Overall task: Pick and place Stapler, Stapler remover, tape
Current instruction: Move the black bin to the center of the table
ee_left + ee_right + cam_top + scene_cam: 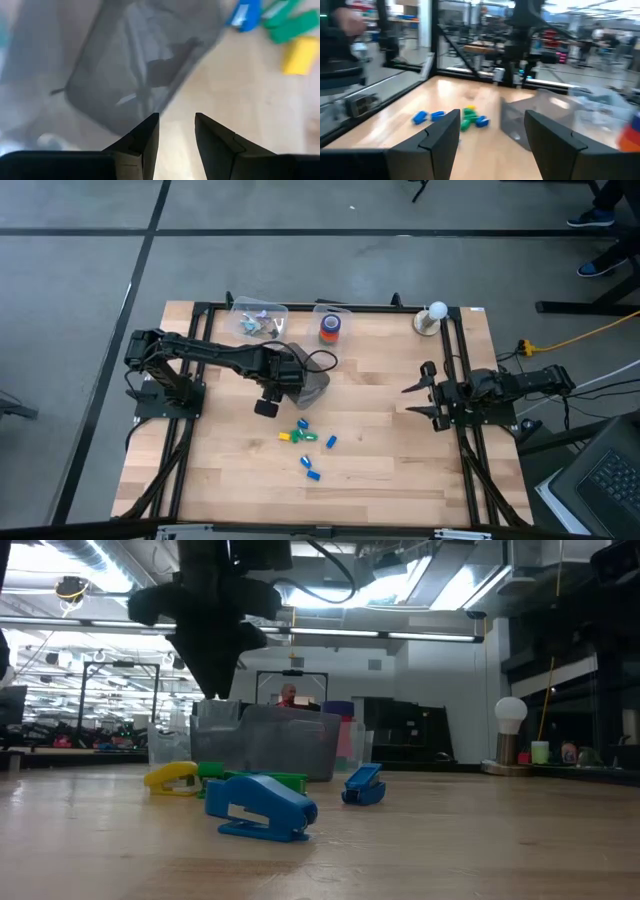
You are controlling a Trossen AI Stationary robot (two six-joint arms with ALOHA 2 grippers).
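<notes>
A pale wooden table (380, 460) framed by black rails stands on a grey floor; no brand, label or writing can be read anywhere. The left gripper (176, 131) hangs above the table's middle, over the edge of a grey translucent bin (312, 380), its two dark fingers a narrow gap apart with nothing between them. Just in front of the bin lies a scatter of small oblong pieces (305, 436) in blue, green and yellow; in the low view a blue one (260, 808) lies nearest. The tape (330, 328), a stack of red, orange and blue-looking rolls, stands near the far edge, beside a clear container (258, 318) holding small light-blue, purple, white and dark items. A white ball on a stand (434, 316) sits at the far right corner. The right gripper (492, 132) rests at the right rail, its fingers spread wide and empty. Beyond the table is a large workshop with ceiling lights, shelving and a person behind the bin.
</notes>
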